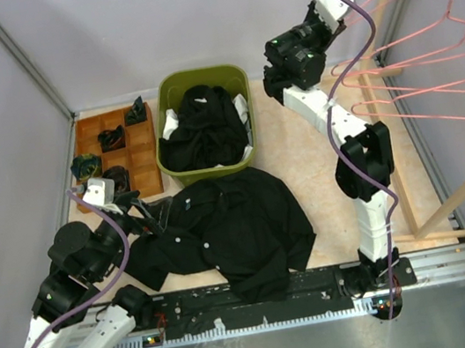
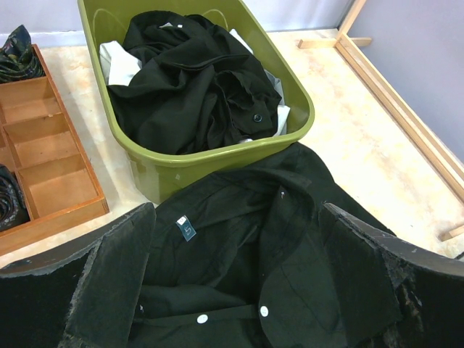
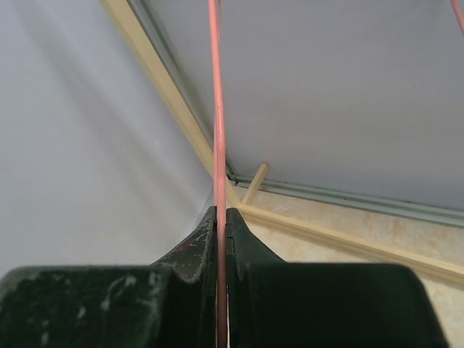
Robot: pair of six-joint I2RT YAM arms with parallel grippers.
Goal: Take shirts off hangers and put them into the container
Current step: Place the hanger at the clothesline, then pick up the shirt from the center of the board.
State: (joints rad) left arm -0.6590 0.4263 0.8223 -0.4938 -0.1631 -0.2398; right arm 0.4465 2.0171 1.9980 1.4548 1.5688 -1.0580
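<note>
The right fingers [image 3: 245, 246] are clamping a bare hanger [image 3: 215, 109]; the left fingers [image 2: 109, 283] are hovering spread over the black shirt [image 2: 232, 239], probably for carrying it to the tub [image 2: 188, 177].

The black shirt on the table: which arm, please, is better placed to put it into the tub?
Probably left: the left tool, open, hangs over the black shirt by the tub; the right tool grips a hanger.

shirt [image 2: 239, 246]: matt black cloth; tub [image 2: 304, 123]: smooth, slightly glossy green plastic; tray [image 2: 51, 196]: bare matt wood; hanger [image 3: 216, 109]: thin smooth pink wire; left gripper [image 2: 237, 210] pads [image 2: 116, 283]: rough, frayed black.
</note>
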